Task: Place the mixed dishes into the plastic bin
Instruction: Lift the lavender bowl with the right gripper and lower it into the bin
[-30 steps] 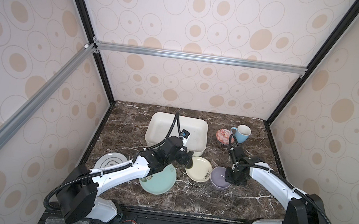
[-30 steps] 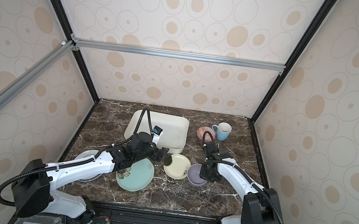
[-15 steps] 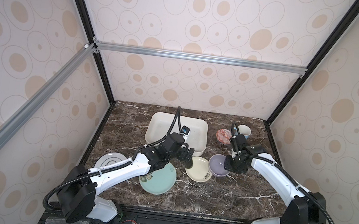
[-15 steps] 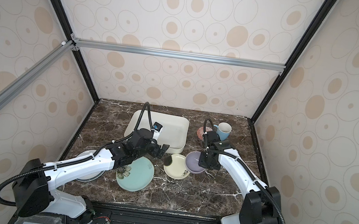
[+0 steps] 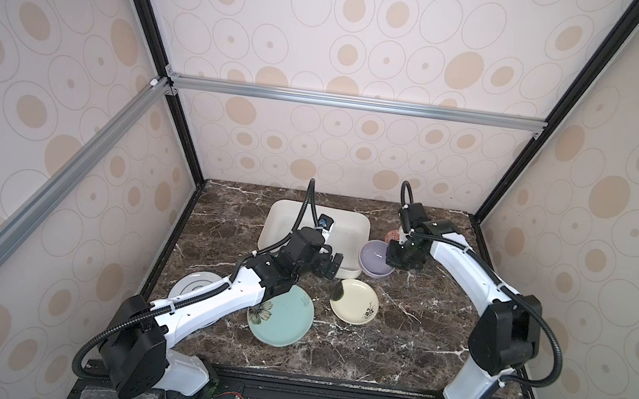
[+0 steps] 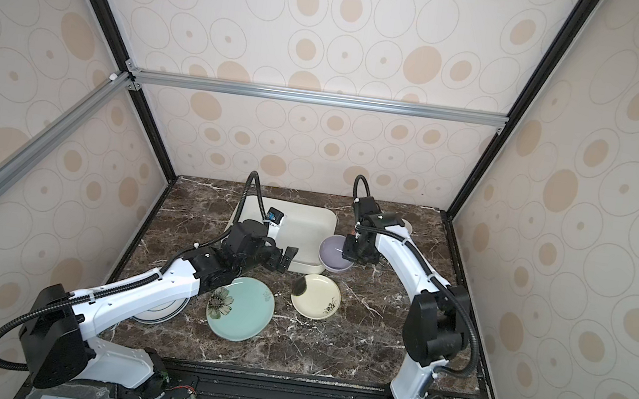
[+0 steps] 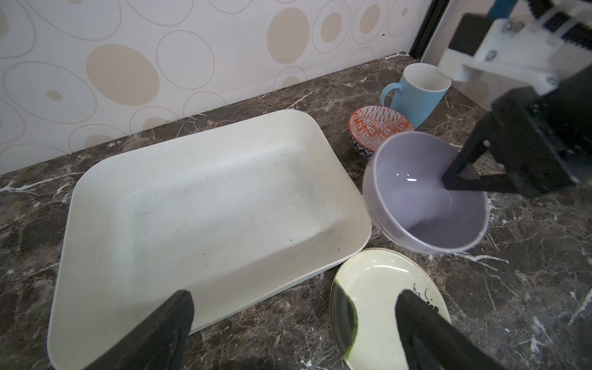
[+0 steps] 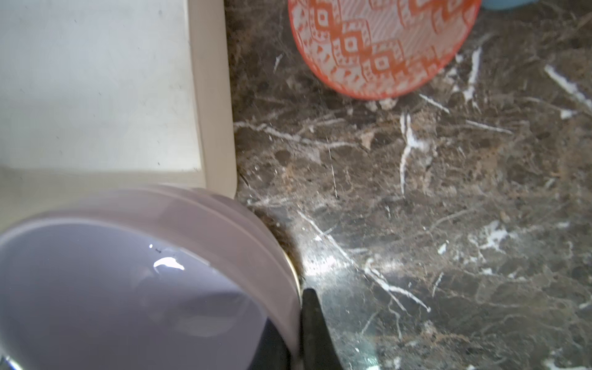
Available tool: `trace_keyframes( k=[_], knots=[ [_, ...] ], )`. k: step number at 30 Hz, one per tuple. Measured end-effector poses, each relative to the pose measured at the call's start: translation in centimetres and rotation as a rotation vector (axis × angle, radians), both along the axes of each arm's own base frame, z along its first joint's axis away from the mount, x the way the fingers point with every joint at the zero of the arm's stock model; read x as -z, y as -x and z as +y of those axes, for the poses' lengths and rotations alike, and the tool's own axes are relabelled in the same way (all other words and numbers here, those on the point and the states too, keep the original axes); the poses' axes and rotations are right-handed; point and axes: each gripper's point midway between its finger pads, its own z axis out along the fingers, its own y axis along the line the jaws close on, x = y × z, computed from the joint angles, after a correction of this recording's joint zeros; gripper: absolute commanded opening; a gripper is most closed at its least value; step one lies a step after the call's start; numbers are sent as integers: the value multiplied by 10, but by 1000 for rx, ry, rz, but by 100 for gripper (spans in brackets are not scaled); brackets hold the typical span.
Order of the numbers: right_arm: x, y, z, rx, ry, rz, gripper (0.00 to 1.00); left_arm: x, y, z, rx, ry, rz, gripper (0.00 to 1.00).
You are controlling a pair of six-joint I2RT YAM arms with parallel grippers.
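- Right gripper [image 5: 393,257]: jaws pinched on the rim of the lavender bowl [image 5: 372,261], with one finger inside the bowl and one outside.
- Lavender bowl: tilted, just beside the right rim of the plastic bin [image 5: 277,224], near its front corner.
- Left gripper [image 5: 331,266]: jaws spread wide, holding nothing, at the bin's front rim near the small cream plate [image 5: 354,308].
- Teal flower plate [image 5: 285,322] and white blue-rimmed plates [image 5: 189,282]: on the marble table [image 5: 395,344], outside the bin.
- Red-patterned bowl [image 7: 378,128] and light-blue mug [image 7: 416,93]: side by side, right of the bin.

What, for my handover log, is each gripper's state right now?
Left gripper: open, holding nothing.
Right gripper: shut on the rim of the lavender bowl.
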Motion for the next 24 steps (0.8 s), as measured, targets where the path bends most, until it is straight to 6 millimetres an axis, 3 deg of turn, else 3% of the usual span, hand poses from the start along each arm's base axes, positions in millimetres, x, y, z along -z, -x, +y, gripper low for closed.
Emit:
trace_keyframes(
  k=[7,14,24],
  knots=[
    [-12,-72,28,-34,-30,-79,0,-11,-6,17,-43,15,-21,99],
    [-12,-124,53,-65,-70,-127,0,-7,-9,23,-59,8,-11,99],
    [30,-140,68,-85,-90,-83,0,2,-12,32,-79,-6,5,99]
  ],
)
